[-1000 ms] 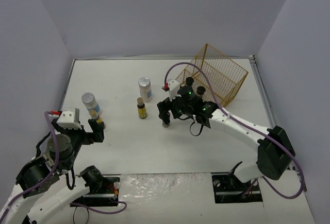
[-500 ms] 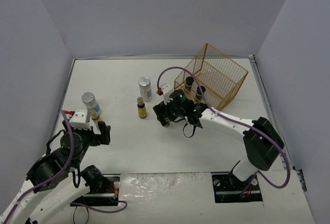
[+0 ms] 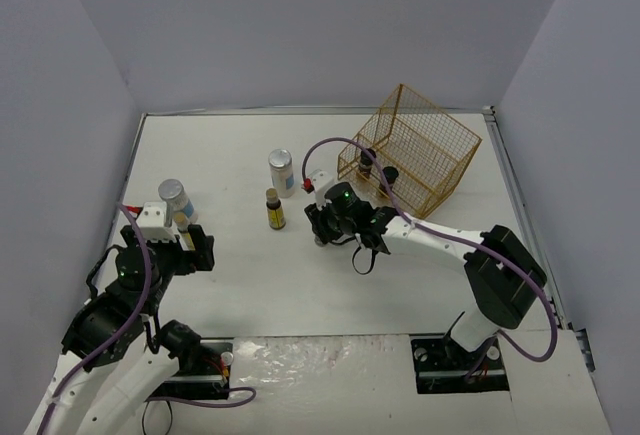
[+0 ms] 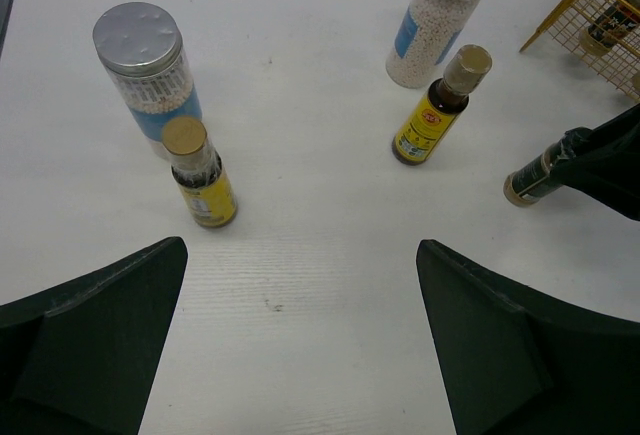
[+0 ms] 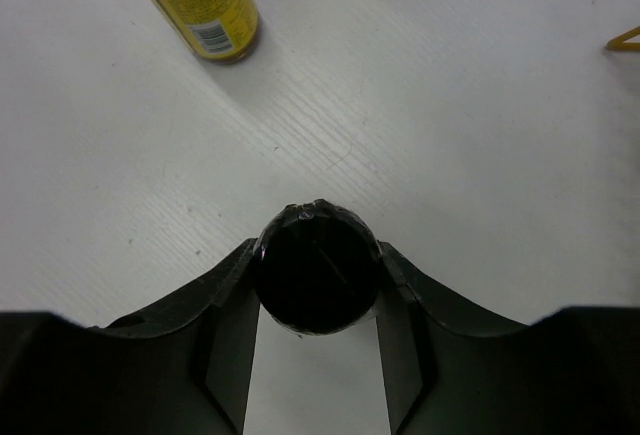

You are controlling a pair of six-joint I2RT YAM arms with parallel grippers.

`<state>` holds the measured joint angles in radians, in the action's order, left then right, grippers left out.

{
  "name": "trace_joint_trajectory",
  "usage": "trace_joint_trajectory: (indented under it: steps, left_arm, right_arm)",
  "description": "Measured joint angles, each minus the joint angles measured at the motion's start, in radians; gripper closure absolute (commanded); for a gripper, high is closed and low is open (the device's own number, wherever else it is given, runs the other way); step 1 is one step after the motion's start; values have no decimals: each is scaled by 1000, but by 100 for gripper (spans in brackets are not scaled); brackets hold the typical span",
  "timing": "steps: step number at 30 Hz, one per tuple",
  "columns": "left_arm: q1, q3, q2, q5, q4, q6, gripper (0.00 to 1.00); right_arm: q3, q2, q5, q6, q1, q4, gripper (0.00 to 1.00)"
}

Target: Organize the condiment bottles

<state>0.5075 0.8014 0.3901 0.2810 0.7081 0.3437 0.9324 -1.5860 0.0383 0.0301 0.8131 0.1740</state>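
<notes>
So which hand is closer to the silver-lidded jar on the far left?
Left. The left hand sits open just on the near side of that silver-lidded jar; the right hand is well away to its right, gripping a dark black-capped jar.

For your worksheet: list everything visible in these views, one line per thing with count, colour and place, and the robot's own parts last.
Pale jars: two, silver lids, blue labels; one far left, one mid-table.
Slim bottles: two, yellow labels; one beside the left jar, one beside the middle jar.
Dark jars: three, black caps; two in the basket, one in the right gripper.
Basket: one, gold wire, far right.
Table: one, white.
Left gripper: black, open, near the left jar.
Right gripper: black, shut on a dark jar.
</notes>
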Motion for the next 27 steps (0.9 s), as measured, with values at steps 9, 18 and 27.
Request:
trace_joint_trajectory:
  steps: [9,18,27]
  left_arm:
    - [-13,-13,2,-41,-8,-3,3]
    - [-40,-13,13,-60,-11,-3,3]
    - [-54,-13,26,-79,-17,-3,3]
  right_arm:
    - [-25,204,-160,68,0,-44,100]
    - [89,453,-426,206,-131,-220,100]
    - [36,468,-446,312,-332,-328,100]
